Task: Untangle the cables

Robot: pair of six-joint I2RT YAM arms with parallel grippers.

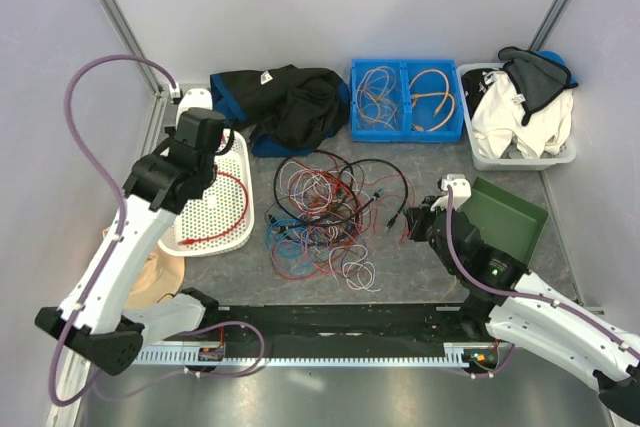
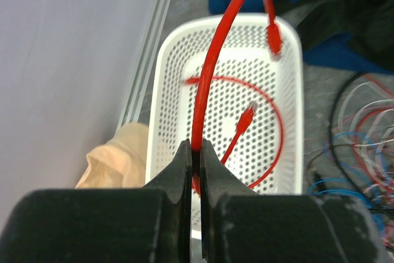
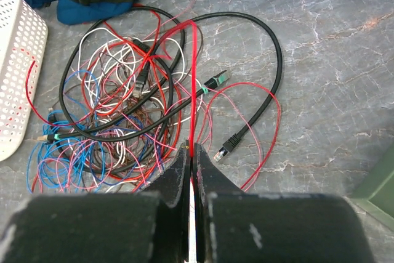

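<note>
Pinching a red patch cable (image 2: 208, 72), my left gripper (image 2: 194, 152) hangs over the one white perforated basket (image 2: 161, 109), jaws pressed onto the cable. I count two red plug ends; the rest loops inside the basket. The basket sits tight by the left wall rail, with a beige cloth (image 2: 114, 158) beside it. The cable tangle (image 1: 320, 212) lies mid-table between the basket and one green tray (image 1: 515, 212), with bare tabletop (image 3: 332, 60) to its right. My right gripper (image 3: 192, 158) is at the tangle's right edge, jaws clamped on one thin red wire (image 3: 194, 72); only the right wrist view shows that grip. The back edge is crowded: dark clothes (image 1: 290, 107), one blue two-compartment bin (image 1: 404, 97), one white tub (image 1: 520, 160).
</note>
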